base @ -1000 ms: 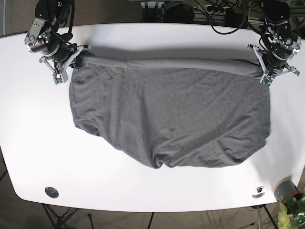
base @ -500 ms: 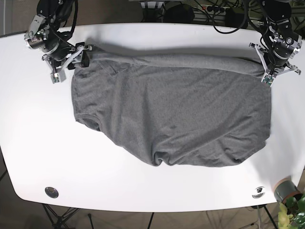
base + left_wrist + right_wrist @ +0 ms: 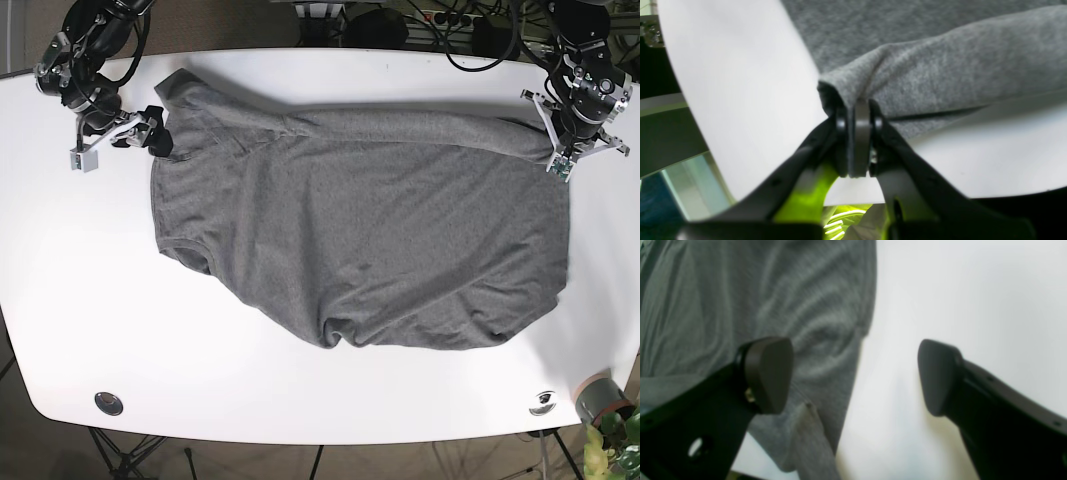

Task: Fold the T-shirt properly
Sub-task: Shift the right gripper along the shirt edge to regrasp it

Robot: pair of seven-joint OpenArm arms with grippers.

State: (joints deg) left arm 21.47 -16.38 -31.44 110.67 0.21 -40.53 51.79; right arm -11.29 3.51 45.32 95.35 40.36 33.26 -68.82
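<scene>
Our left tool [image 3: 858, 116] has its black jaws pressed together on a bunched fold of the grey knit cotton T-shirt [image 3: 360, 230], a pinch the left wrist view shows plainly while the base view gives only the tool [image 3: 562, 160] at the shirt's corner. Our right tool [image 3: 853, 376] stands spread wide, nothing between its dark pads [image 3: 768, 373]; the right wrist view shows wrinkled shirt cloth [image 3: 773, 306] below one pad and bare white tabletop [image 3: 957, 290] below the other. From the base view we see that tool [image 3: 115, 140] just beside the shirt's edge on the view's left (whether it touches the cloth we cannot tell).

Only the base view takes in the whole shirt: it lies spread across the white oval tabletop [image 3: 300, 400], with a rolled fold along its far edge running to the left tool and creases bunched at the near edge. A small dark round disc [image 3: 108, 403] and a dark logo mark [image 3: 543, 402] sit near the tabletop's front edge, well apart from the shirt. A grey pot with a green plant [image 3: 605, 415] stands off the front corner.
</scene>
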